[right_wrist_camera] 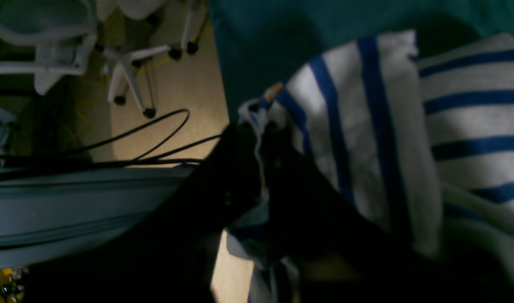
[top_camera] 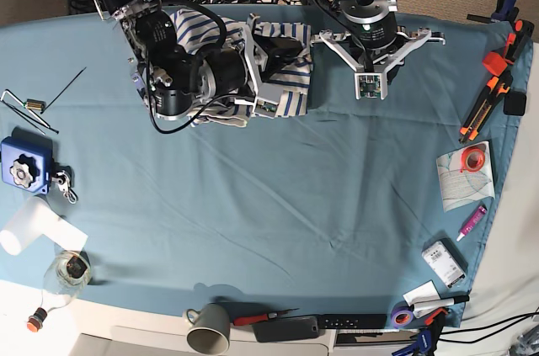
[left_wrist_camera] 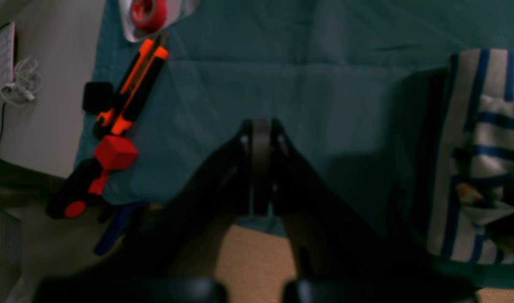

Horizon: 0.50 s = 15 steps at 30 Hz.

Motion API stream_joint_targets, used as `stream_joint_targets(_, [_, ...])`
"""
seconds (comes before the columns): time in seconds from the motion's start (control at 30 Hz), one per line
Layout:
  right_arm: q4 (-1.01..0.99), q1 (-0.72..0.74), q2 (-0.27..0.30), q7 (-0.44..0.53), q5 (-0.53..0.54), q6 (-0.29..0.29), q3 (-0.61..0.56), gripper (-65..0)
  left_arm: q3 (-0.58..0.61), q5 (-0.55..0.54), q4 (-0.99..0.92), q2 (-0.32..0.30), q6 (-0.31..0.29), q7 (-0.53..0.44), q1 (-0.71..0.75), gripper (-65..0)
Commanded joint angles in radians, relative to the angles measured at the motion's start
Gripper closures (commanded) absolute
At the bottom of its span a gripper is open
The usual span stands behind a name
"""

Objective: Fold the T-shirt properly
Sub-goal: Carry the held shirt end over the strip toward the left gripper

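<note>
Two arms: both reach over the far edge of the desk point(top_camera: 278, 204), which is draped in a teal cloth.
Desk's left edge: a blue box point(top_camera: 20, 167) with a round knob, a white roll point(top_camera: 25, 230) and a clear bottle point(top_camera: 67, 272) lie there, well apart from the shirt.
Right gripper point(right_wrist_camera: 259, 126): on the base view's left, closed on a bunched fold of the T-shirt point(top_camera: 282, 70); white and blue cloth shows between its dark fingers in the right wrist view.
T-shirt position: crumpled in a heap at the far side of the desk, partly under the right arm, between the two arms.
Left gripper point(left_wrist_camera: 261, 126): on the base view's right, jaws pressed together with nothing between them, above bare teal cloth, with the shirt just beside it.
Desk's right edge: an orange and black clamp point(left_wrist_camera: 122, 109) and a red tape roll point(left_wrist_camera: 147, 14) lie near the cloth's border.
Near edge: a grey mug point(top_camera: 210, 332) stands by a black remote point(top_camera: 354, 321).
</note>
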Motion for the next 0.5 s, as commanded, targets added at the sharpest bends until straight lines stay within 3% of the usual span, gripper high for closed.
stream_joint_targets(0.0, [0.016, 0.016, 0.002, 0.021, 0.065, 0.002, 0.005, 0.0, 0.036, 0.006, 0.013, 0.006, -0.063, -0.021, 0.050, 0.0])
stream_joint_targets(0.07, [0.016, 0.016, 0.002, 0.021, 0.142, 0.002, 0.005, 0.0, 0.036, 0.006, 0.013, 0.006, -0.063, -0.026, 0.050, 0.0])
stream_joint_targets(0.2, [0.016, 0.017, 0.002, 0.021, 0.254, 0.002, 0.005, -14.4, 0.036, 0.006, 0.013, 0.006, -0.063, -0.025, 0.050, 0.0])
stream_joint_targets(0.47, [0.018, 0.037, 0.001, 0.021, 0.322, 0.002, 0.020, -15.4, 0.036, 0.008, 0.013, 0.006, -0.063, -0.026, 0.050, 0.0])
